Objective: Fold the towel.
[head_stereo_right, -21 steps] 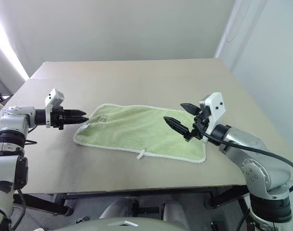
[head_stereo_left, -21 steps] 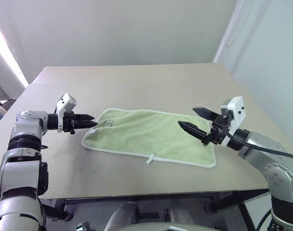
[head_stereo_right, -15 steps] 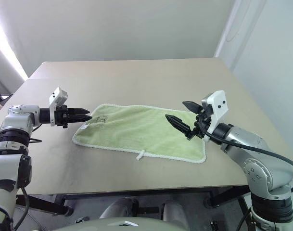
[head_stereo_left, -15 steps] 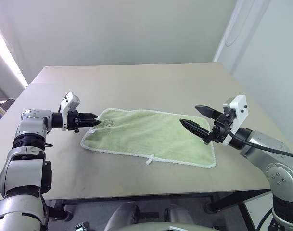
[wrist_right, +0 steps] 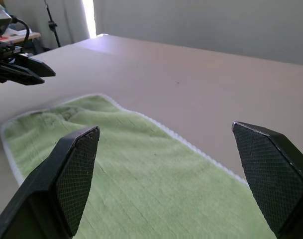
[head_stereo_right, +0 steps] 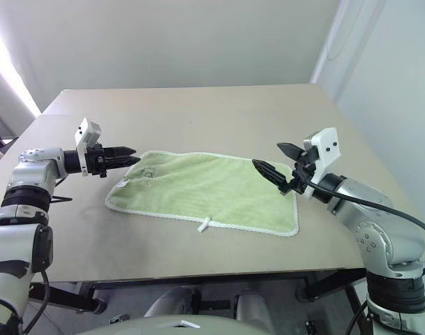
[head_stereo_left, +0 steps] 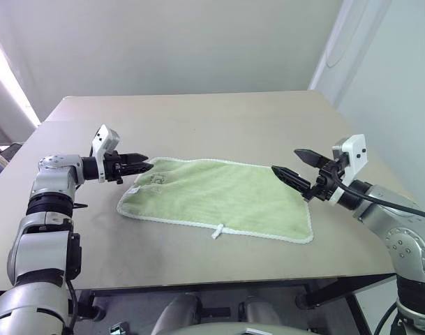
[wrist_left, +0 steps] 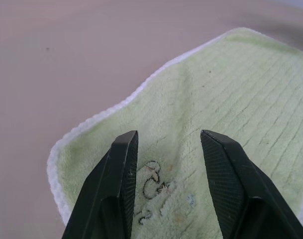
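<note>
The left gripper (head_stereo_left: pixel 144 166) hangs just above the towel's far left corner, its two black fingers (wrist_left: pixel 122 164) parted a little with nothing between them. From its wrist camera the fingers frame the small dark mark (wrist_left: pixel 153 186) stitched near that corner, and the cloth lies below them, apart from the tips. The right gripper (head_stereo_left: pixel 299 167) stands over the towel's right end, fingers spread wide and empty, tips pointing toward the left one across the cloth; whether the lower finger touches the towel I cannot tell.

Nothing else lies on the table (head_stereo_left: pixel 219 118), and nothing stands between either gripper and the cloth. The top is a plain beige sheet, bare all round the towel. Behind it rises a pale wall (head_stereo_left: pixel 170 42); bright light comes in at the far left, and a white panel runs down the right side.

The towel (head_stereo_left: pixel 219 199) lies flat and unfolded near the middle of the table, long side running left to right, slightly skewed so the right end sits nearer the robot. Its white edging shows all round, and a small white loop (head_stereo_left: pixel 217 231) sticks out from the near edge. Each gripper is at one short end.
</note>
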Robot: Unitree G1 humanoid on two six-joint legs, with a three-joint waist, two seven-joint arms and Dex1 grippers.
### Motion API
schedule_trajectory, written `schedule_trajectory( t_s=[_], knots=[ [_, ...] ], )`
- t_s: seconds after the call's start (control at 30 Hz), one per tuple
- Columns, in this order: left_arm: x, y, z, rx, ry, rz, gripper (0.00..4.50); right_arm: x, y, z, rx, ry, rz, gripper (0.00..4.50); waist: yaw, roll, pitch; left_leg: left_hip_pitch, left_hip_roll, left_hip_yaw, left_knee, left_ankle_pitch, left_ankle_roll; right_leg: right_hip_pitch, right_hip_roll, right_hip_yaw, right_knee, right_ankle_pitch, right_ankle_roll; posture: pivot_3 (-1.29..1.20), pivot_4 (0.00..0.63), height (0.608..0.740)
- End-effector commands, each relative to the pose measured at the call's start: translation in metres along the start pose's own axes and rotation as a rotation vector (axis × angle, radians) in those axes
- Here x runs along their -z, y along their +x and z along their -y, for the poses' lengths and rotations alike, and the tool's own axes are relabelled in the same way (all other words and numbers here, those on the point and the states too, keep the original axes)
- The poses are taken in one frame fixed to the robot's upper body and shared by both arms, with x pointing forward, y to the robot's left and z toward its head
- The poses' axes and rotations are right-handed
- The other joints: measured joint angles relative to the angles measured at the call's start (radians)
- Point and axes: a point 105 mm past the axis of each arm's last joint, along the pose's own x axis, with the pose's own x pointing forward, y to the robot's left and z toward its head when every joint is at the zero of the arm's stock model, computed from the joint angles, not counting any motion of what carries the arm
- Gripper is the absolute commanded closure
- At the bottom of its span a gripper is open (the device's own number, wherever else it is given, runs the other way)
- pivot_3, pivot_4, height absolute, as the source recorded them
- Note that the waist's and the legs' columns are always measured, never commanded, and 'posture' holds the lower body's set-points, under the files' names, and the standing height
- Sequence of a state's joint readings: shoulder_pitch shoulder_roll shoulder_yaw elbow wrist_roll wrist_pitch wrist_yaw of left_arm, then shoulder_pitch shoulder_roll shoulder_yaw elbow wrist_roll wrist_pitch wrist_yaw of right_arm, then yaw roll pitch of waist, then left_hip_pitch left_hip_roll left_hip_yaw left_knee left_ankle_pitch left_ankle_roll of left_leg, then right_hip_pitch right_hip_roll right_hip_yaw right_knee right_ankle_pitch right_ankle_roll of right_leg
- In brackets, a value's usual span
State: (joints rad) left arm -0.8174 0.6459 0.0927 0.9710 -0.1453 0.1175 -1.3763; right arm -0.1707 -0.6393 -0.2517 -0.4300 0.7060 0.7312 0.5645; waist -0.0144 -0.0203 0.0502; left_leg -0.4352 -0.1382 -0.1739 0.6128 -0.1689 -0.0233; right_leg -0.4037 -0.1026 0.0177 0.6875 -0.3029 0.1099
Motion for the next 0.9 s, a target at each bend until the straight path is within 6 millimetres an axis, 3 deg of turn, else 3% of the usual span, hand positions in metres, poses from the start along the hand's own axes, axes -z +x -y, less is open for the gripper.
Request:
schedule_trajectory(
  t_s=[0.03, 0.27, 0.57, 0.73, 0.9],
  knots=[
    [-0.012, -0.005, -0.004, -0.035, 0.031, 0.029, 2.38, -0.014, -0.001, 0.007, 0.023, -0.05, 0.038, 0.05, 0.0, 0.0, 0.0, 0.0, 0.0, 0.0, 0.0, 0.0, 0.0, 0.0, 0.0, 0.0, 0.0, 0.0, 0.0, 0.0, 0.0, 0.692],
    [-0.008, -0.002, -0.003, -0.042, 0.015, 0.018, 2.38, -0.01, 0.001, 0.008, 0.023, -0.046, 0.022, 0.05, 0.002, 0.0, 0.0, 0.0, 0.0, 0.0, 0.0, 0.0, -0.001, 0.0, 0.0, 0.0, 0.0, 0.0, 0.0, 0.0, 0.0, 0.692],
    [-0.012, 0.005, 0.007, 0.016, 0.035, 0.022, 2.38, 0.0, -0.011, 0.009, 0.025, -0.053, -0.036, 0.05, 0.003, 0.0, 0.0, 0.0, 0.0, 0.0, 0.001, 0.0, -0.001, 0.0, 0.0, 0.0, 0.0, 0.0, 0.0, 0.0, 0.0, 0.692],
    [-0.005, -0.008, 0.005, 0.015, 0.044, -0.032, 2.38, 0.007, -0.022, -0.004, -0.039, -0.051, -0.091, 0.05, -0.001, 0.0, 0.0, 0.0, 0.001, 0.0, 0.0, 0.0, -0.001, 0.0, 0.0, 0.0, 0.0, 0.0, 0.0, 0.0, 0.0, 0.692],
    [-0.003, -0.033, 0.004, 0.034, 0.081, -0.118, 2.38, 0.045, -0.034, -0.022, -0.119, -0.02, -0.269, 0.05, 0.002, 0.0, 0.0, 0.0, 0.001, 0.0, 0.0, -0.001, -0.001, 0.0, 0.0, 0.0, -0.001, 0.0, 0.0, 0.0, 0.0, 0.692]
  ],
)
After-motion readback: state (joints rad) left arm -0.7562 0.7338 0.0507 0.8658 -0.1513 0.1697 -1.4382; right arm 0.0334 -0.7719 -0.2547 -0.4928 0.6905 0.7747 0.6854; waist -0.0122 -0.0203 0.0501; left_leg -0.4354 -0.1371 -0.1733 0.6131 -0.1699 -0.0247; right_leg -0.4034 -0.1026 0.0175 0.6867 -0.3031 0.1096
